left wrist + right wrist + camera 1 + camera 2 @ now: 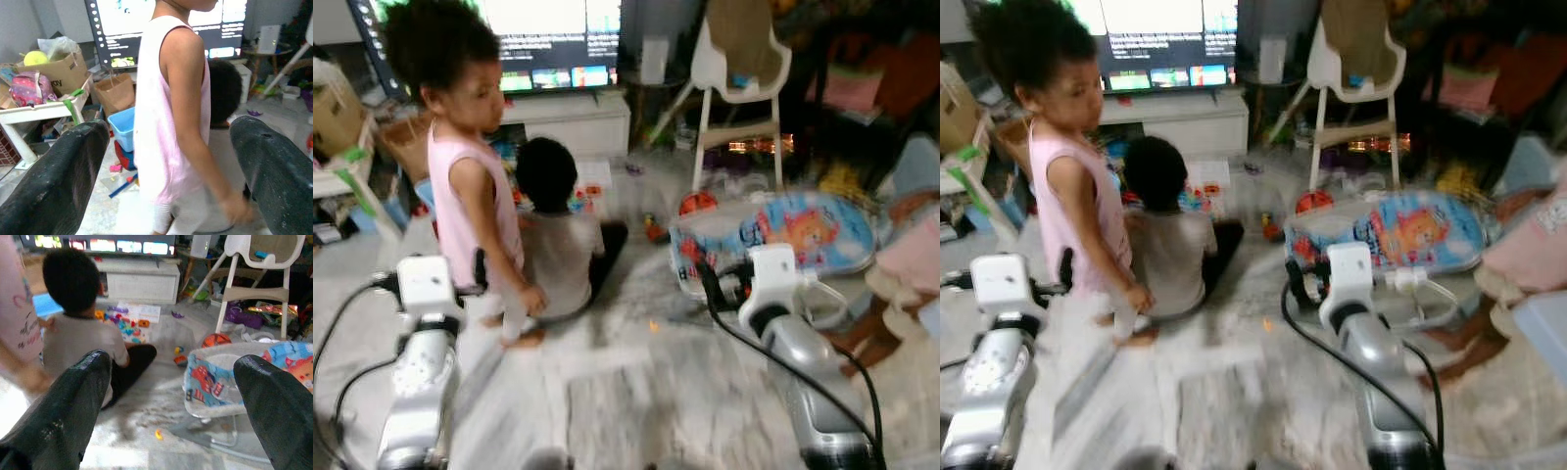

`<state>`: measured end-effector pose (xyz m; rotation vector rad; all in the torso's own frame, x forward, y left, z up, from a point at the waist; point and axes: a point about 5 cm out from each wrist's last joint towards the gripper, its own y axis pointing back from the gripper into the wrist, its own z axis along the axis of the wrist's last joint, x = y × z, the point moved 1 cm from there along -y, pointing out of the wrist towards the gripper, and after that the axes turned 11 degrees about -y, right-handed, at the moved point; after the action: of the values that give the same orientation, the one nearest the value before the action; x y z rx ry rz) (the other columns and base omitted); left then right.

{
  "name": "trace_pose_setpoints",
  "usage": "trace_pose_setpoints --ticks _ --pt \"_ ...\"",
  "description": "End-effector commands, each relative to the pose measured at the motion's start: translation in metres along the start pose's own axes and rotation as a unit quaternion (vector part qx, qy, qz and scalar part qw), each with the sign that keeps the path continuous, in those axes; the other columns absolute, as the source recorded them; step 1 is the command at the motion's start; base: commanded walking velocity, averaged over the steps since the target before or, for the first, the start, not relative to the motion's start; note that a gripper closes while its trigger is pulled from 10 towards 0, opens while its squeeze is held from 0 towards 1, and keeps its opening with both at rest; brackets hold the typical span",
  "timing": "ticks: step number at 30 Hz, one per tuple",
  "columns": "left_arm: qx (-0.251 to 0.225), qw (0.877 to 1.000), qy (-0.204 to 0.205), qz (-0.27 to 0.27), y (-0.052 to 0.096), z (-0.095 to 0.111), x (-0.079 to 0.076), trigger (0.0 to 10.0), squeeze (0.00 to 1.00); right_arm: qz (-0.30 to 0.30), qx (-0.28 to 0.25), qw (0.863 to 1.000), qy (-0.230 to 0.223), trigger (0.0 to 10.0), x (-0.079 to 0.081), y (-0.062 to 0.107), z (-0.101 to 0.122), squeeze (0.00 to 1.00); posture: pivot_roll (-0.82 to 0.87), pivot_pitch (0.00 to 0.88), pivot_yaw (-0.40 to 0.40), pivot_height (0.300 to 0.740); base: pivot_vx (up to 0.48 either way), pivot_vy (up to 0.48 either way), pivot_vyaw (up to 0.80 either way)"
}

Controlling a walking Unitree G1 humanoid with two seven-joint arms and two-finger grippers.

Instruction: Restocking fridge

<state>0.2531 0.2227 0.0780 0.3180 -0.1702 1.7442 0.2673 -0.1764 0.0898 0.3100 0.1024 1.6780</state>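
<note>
I am in a living room with both arms held low in front of me. My left gripper (171, 129) is open with nothing between its fingers (63, 171), and it sits low at the left (475, 274). Right in front of it stands a person in a pink sleeveless top (470, 196). My right gripper (171, 360) is open and empty too, low at the right of centre (715, 284). It points at a person in a grey shirt (558, 259) sitting on the floor and at a colourful baby bouncer (783, 235).
A lit TV (548, 39) on a white cabinet (578, 122) stands at the back, with a white high chair (739, 78) to its right. Small toys (127, 323) litter the floor. At the left are a cluttered table (34, 110), a cardboard box (58, 71) and a blue bin (122, 127). Another person's legs (881, 323) are at the right edge.
</note>
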Motion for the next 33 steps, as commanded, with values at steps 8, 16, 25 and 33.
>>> trace_pose_setpoints --ticks 8,16,25,33 --pt "-0.006 1.0 -0.023 -0.016 0.011 0.002 0.009 10.0 0.0 -0.002 -0.008 1.0 0.002 10.0 -0.004 0.009 0.002 0.0 0.03 0.0 -0.014 0.74 0.0 0.0 0.28" --pt "-0.002 1.0 -0.021 -0.01 0.012 0.002 0.015 10.0 0.0 0.003 -0.008 1.0 0.003 10.0 -0.002 0.009 0.002 0.0 0.03 0.0 -0.022 0.74 0.255 0.0 0.06" --pt "0.005 1.0 -0.018 -0.022 0.015 0.0 0.007 10.0 0.0 0.002 -0.001 1.0 0.0 10.0 -0.001 0.009 -0.002 0.0 0.03 0.0 -0.02 0.74 0.069 0.0 0.0" --pt "0.007 1.0 -0.02 -0.023 0.013 0.0 0.007 10.0 0.0 0.007 0.001 1.0 -0.001 10.0 0.001 0.008 -0.003 0.0 0.04 0.0 -0.017 0.74 0.0 0.0 0.0"
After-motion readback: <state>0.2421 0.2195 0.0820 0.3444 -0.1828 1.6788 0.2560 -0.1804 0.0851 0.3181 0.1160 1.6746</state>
